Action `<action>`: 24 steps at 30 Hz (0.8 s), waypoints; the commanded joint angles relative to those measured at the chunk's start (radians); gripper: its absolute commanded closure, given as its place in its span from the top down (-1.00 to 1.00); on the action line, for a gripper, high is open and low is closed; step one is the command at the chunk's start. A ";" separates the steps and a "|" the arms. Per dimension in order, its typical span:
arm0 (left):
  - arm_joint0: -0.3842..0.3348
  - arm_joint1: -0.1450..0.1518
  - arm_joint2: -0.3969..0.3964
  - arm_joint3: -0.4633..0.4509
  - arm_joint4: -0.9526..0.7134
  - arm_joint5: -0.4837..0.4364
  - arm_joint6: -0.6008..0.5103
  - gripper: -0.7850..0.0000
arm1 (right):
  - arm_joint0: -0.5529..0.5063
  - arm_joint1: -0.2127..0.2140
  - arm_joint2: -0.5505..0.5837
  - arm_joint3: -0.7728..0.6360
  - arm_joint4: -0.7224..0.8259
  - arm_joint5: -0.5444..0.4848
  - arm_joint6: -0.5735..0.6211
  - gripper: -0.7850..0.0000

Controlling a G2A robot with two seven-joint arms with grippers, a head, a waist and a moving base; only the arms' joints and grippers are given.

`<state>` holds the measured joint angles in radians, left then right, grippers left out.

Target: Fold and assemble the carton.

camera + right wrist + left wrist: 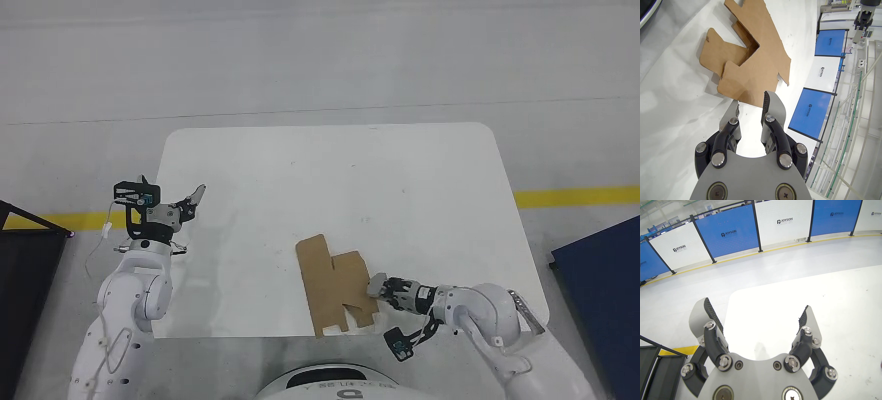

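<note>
A flat brown carton (335, 285) lies unfolded on the white table (400, 170) near its front edge, with its flaps spread out. My right gripper (378, 287) is at the carton's right flap. In the right wrist view the gripper (751, 98) is open and straddles the edge of the carton (757, 62), with one finger under the flap and the other above it. My left gripper (175, 192) hovers at the table's left edge, far from the carton. In the left wrist view it (756, 303) is open with nothing between its fingers, above bare table (829, 298).
A black rack (20, 260) stands on the floor left of the table, and a dark blue object (610, 290) stands to its right. A yellow floor line (580, 195) runs behind. The carton's front end reaches the table's front edge.
</note>
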<state>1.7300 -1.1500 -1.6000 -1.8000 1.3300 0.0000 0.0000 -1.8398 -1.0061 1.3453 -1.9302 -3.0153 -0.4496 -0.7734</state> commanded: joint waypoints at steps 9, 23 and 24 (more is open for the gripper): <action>0.000 0.000 0.000 0.000 0.000 0.000 0.000 1.00 | 0.062 0.002 -0.048 0.039 0.083 -0.013 -0.024 -1.00; 0.000 0.000 0.000 0.000 0.000 0.000 0.000 1.00 | 0.038 0.023 -0.077 0.038 0.010 0.026 0.014 1.00; 0.000 0.000 0.000 0.000 0.000 0.000 0.000 1.00 | 0.041 0.024 -0.082 0.039 0.011 0.022 0.010 1.00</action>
<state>1.7300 -1.1500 -1.6000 -1.8000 1.3300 0.0000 0.0000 -1.8015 -0.9833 1.2668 -1.8926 -3.0051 -0.4246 -0.7599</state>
